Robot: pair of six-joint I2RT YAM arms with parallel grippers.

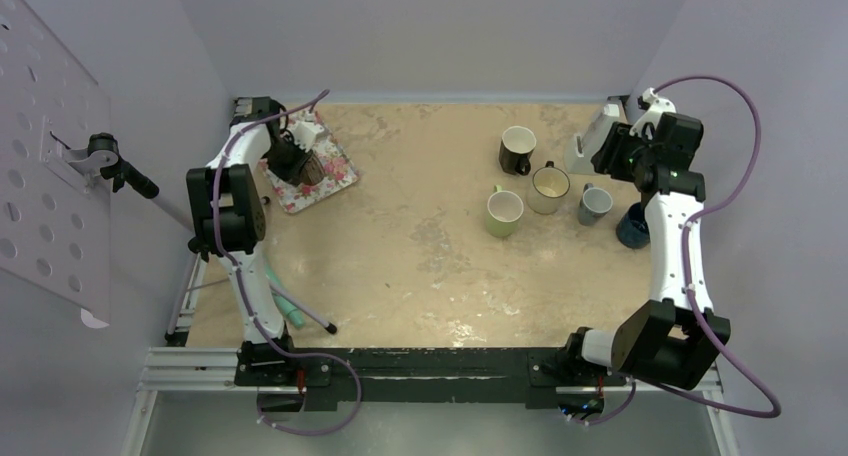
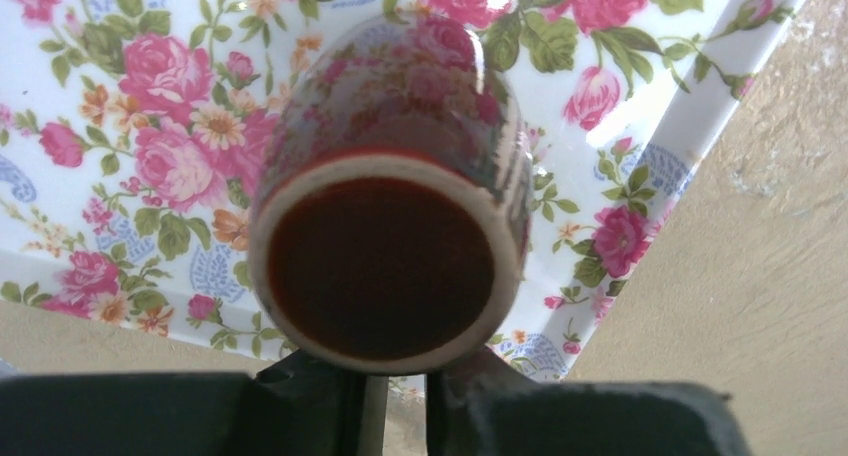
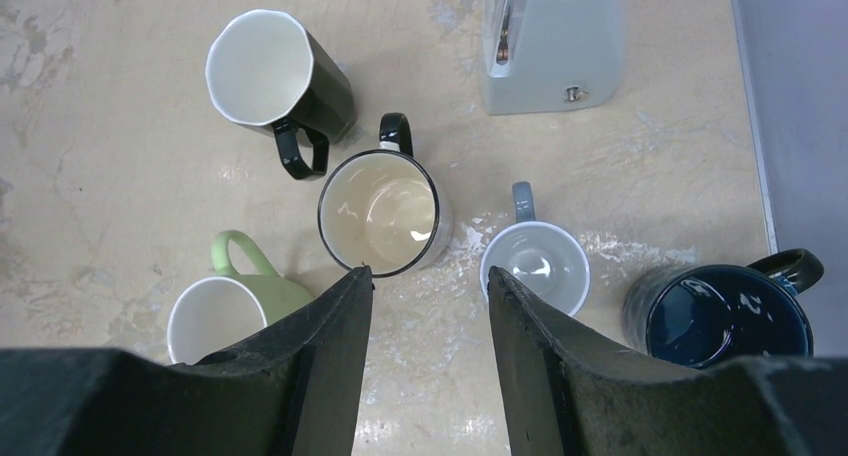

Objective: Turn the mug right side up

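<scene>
A brown mug (image 2: 400,126) stands upside down on the flowered tray (image 2: 690,106), its base facing the left wrist camera. My left gripper (image 2: 395,376) is shut at the near side of the mug, with a thin pale strip pinched between the fingers. In the top view, the left gripper (image 1: 288,159) and mug (image 1: 308,169) are over the tray (image 1: 335,171) at the back left. My right gripper (image 3: 430,276) is open and empty, high above a group of upright mugs at the back right (image 1: 615,154).
Upright mugs stand under the right gripper: black (image 3: 270,71), cream (image 3: 380,211), green (image 3: 215,316), grey (image 3: 535,266), dark blue (image 3: 720,316). A grey box (image 3: 550,41) stands behind them. A teal-handled tool (image 1: 290,311) lies by the left arm's base.
</scene>
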